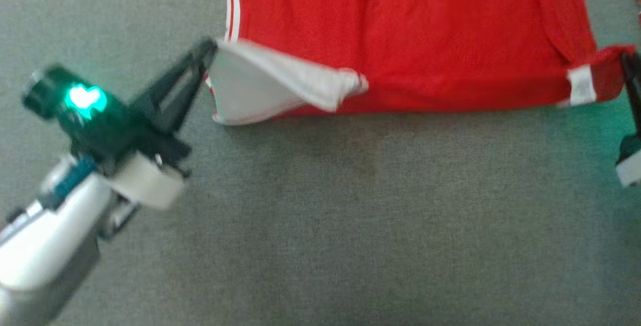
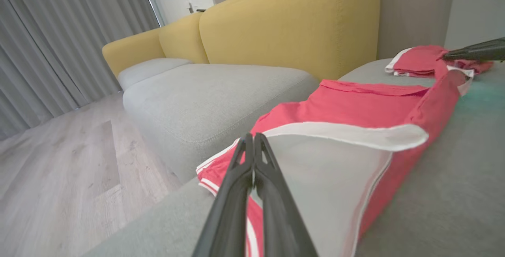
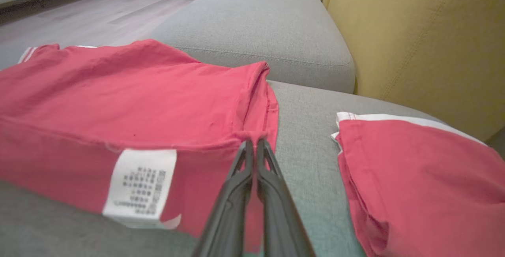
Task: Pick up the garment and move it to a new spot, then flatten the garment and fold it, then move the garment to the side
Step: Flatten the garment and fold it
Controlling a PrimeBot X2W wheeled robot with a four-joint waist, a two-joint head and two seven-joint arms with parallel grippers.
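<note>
Red knit garment (image 1: 410, 40), matte, white striped trim: spread across the upper half of the head view on a grey woven sofa seat (image 1: 350, 216), near edge raised between two corners. Corner with white lining turned out: pinched by the left end effector (image 1: 209, 55), dark tapered fingers fully closed. Opposite corner, beside a white printed label (image 3: 140, 186): pinched by the right end effector (image 1: 626, 60), likewise closed. Also a folded cloth (image 3: 426, 178), red, at the right of the right wrist view. Mustard padded backrest (image 2: 288, 24).
</note>
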